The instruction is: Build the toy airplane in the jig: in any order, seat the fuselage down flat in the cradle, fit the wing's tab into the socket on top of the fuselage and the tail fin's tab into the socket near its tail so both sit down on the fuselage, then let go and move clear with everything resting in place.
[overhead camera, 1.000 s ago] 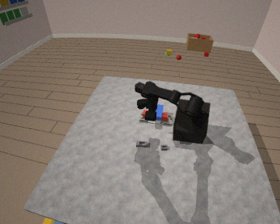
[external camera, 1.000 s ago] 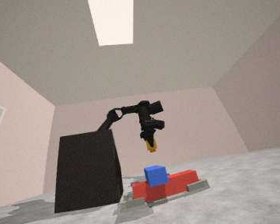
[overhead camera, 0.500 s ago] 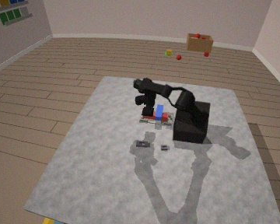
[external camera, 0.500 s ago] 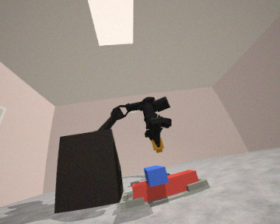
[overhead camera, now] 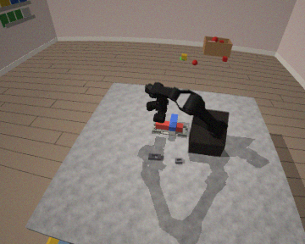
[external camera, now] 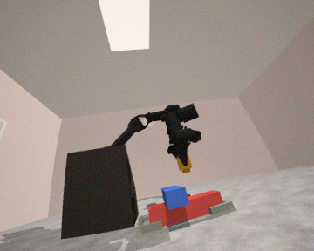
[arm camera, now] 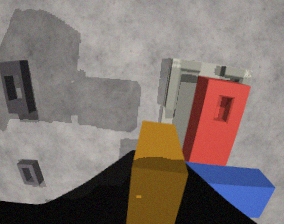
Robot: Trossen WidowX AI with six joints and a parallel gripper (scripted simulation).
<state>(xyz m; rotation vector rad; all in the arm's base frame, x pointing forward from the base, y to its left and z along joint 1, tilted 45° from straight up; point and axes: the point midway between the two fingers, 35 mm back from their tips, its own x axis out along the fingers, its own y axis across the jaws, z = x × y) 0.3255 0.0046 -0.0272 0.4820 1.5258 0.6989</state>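
The red fuselage (overhead camera: 163, 126) (external camera: 203, 202) (arm camera: 208, 140) lies in the grey cradle (external camera: 222, 208) (arm camera: 174, 92). A small empty socket shows in its top near one end in the wrist view. The blue wing (overhead camera: 174, 121) (external camera: 175, 197) (arm camera: 248, 189) lies across the top of the fuselage; its tab is hidden. My gripper (overhead camera: 159, 119) (external camera: 184, 161) (arm camera: 153, 160) is shut on the orange tail fin (external camera: 186, 168) (arm camera: 159, 140). It holds the fin above the fuselage and cradle, clear of both, with the fin's narrower end down.
A larger dark grey holder (overhead camera: 155, 155) (arm camera: 12, 68) and a smaller one (overhead camera: 179, 161) (arm camera: 22, 165) stand on the mat, away from the cradle. The black base block (overhead camera: 207, 141) (external camera: 94, 192) stands close to one end of the cradle. A brown box (overhead camera: 217, 48) stands far back on the floor.
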